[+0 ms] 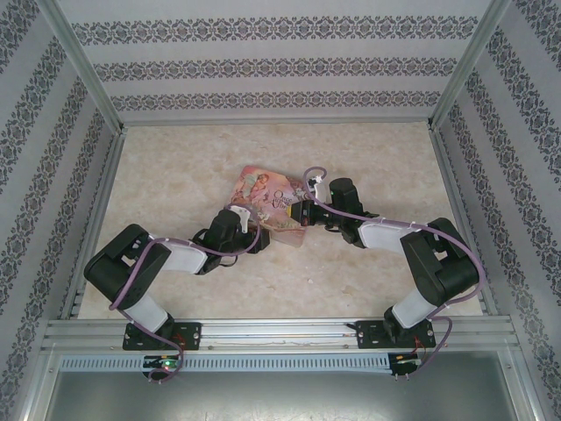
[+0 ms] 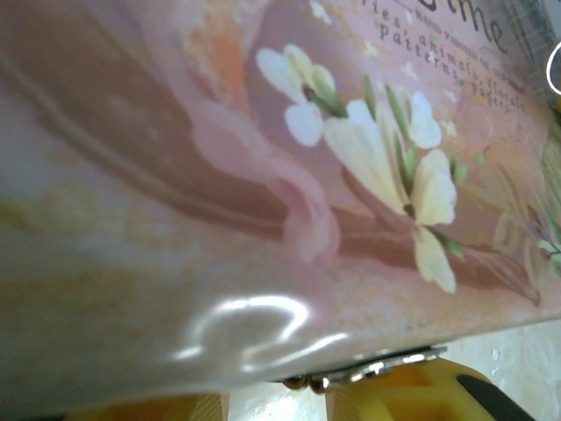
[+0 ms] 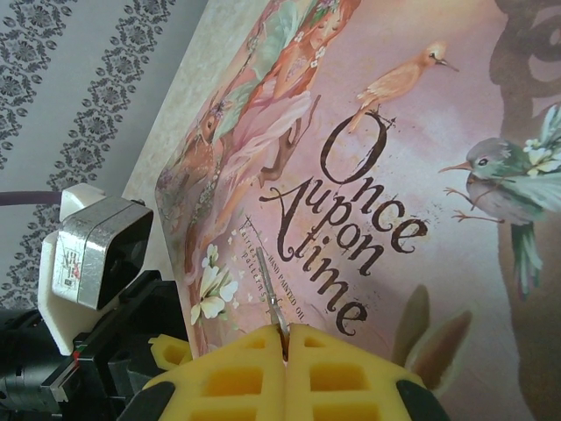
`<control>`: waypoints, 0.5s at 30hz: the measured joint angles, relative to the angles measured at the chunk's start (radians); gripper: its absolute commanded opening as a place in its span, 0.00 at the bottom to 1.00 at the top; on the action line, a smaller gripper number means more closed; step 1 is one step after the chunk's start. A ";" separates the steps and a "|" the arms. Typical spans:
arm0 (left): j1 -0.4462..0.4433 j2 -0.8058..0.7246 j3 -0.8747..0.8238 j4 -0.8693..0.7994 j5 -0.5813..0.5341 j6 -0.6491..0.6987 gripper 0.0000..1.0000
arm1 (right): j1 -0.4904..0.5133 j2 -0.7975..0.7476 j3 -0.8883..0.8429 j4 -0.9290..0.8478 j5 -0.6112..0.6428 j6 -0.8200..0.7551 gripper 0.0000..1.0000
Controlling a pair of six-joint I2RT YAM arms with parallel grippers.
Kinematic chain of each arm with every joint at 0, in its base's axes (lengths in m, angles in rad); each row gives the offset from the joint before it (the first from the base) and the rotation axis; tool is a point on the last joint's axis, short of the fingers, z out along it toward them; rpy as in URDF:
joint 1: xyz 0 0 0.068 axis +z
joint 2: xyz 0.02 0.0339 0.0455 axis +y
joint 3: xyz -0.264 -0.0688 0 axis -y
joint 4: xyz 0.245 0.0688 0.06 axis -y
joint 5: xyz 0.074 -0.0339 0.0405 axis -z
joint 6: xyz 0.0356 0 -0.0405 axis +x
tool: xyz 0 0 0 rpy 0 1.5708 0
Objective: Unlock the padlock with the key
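Note:
My right gripper (image 3: 286,338) is shut on the key (image 3: 275,305). Its thin silvery blade sticks out from between the yellow fingers, over the lid of a pink illustrated tin (image 3: 386,175). From above, the right gripper (image 1: 302,213) is at the tin's right edge and my left gripper (image 1: 260,237) is at its near corner. In the left wrist view the tin's side (image 2: 219,202) is very close. A small silvery metal fitting (image 2: 377,368) hangs at its lower edge, above the gap between the yellow fingers (image 2: 412,399) of the left gripper (image 2: 276,405). The padlock is hidden.
The pink tin (image 1: 263,195) lies mid-table on a beige marbled surface (image 1: 175,175). Patterned walls and metal posts close in the left, right and back. The left arm's wrist camera (image 3: 96,250) sits close to the tin's left corner.

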 measured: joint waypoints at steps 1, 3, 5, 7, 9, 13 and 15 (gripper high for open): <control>-0.001 0.001 0.002 0.000 -0.003 -0.004 0.28 | 0.000 -0.001 0.000 0.000 0.001 0.000 0.00; -0.003 0.001 0.003 0.000 -0.010 -0.014 0.27 | 0.000 -0.003 0.000 -0.002 0.002 -0.002 0.00; -0.008 0.001 0.005 0.000 -0.016 -0.024 0.26 | 0.000 -0.013 -0.001 -0.014 0.004 -0.006 0.00; -0.016 0.001 0.009 0.000 -0.017 -0.031 0.26 | 0.001 -0.037 -0.010 -0.039 0.004 -0.013 0.00; -0.027 0.001 0.014 0.000 -0.016 -0.041 0.25 | 0.001 -0.070 -0.026 -0.061 0.004 -0.024 0.00; -0.047 0.000 0.033 0.000 -0.011 -0.069 0.25 | 0.001 -0.179 -0.064 -0.098 0.010 -0.059 0.00; -0.049 -0.003 0.037 -0.002 -0.008 -0.087 0.25 | 0.001 -0.245 -0.084 -0.109 0.011 -0.086 0.00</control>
